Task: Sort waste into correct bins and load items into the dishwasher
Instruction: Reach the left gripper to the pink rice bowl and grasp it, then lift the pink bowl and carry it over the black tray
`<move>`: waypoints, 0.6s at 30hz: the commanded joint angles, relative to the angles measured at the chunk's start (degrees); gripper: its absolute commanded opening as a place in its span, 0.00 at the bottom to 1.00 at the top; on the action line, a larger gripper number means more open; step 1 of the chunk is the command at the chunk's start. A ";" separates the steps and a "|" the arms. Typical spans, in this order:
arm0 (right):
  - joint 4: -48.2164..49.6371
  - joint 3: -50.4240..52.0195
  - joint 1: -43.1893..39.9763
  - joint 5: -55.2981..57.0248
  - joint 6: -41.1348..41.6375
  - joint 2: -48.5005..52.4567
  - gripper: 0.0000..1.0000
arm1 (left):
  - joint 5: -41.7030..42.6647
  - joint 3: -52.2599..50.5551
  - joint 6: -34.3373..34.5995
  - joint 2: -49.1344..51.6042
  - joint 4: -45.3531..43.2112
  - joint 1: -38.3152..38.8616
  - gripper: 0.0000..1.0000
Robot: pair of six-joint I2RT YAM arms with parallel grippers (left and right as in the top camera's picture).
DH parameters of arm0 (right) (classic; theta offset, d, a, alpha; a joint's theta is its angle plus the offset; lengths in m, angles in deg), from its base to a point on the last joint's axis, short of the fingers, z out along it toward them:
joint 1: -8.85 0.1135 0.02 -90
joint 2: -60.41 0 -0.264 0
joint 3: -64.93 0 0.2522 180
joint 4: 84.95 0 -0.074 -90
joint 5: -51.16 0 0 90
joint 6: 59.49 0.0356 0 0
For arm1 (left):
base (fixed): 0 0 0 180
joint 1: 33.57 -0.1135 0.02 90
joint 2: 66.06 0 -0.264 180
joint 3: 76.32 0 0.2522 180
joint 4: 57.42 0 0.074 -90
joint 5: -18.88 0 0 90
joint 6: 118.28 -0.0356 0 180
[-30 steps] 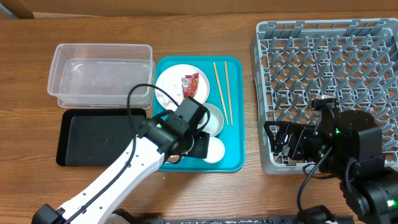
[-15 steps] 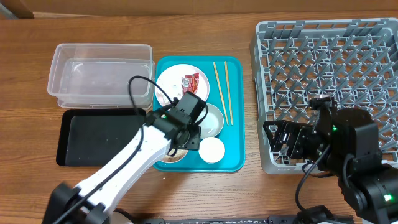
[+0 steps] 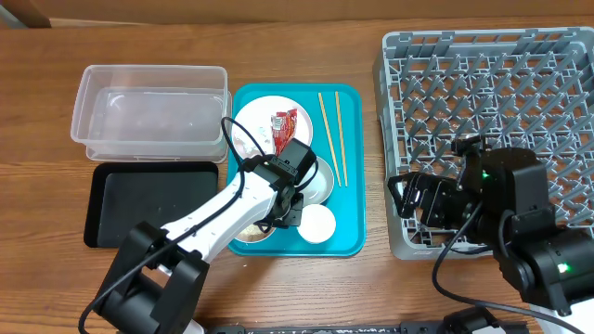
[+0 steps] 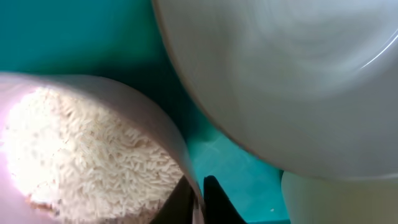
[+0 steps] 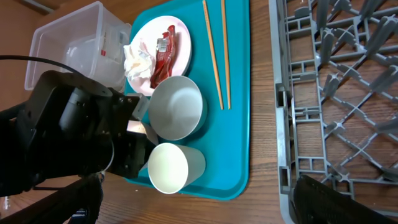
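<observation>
My left gripper (image 4: 200,190) is shut on the rim of the small plate (image 4: 171,140), one finger on each side. That plate holds white rice scraps (image 4: 81,143). In the overhead view the left gripper (image 3: 286,211) sits low over the teal tray (image 3: 348,232), left of the cup (image 3: 316,224). The large plate (image 3: 252,125) carries the red wrapper (image 3: 284,122) and the tissue (image 5: 138,61). Two chopsticks (image 3: 329,134) lie beside it. My right gripper (image 3: 413,199) stands open and empty at the dish rack's (image 3: 483,83) front left corner.
The clear tub (image 3: 148,111) stands left of the teal tray, with the black tray (image 3: 139,204) in front of it. The left arm lies diagonally across the table's front from the lower left. Bare wood separates the teal tray and the rack.
The left gripper slid toward the tray's front left part and closed on the small plate's rim. The right arm edged slightly left and stayed open.
</observation>
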 commanded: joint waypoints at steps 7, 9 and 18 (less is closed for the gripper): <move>0.17 -1.33 -0.44 0.35 0.26 -0.04 1.00 | 2.91 1.22 1.79 -15.56 6.21 -4.85 0.04; 0.17 -1.33 -0.44 0.35 0.26 -0.04 1.00 | 5.01 1.20 1.46 -18.88 7.08 -6.91 0.04; 0.15 -1.33 -0.44 0.35 0.26 -0.04 1.00 | 24.11 1.01 -9.16 -26.93 9.05 -28.59 0.04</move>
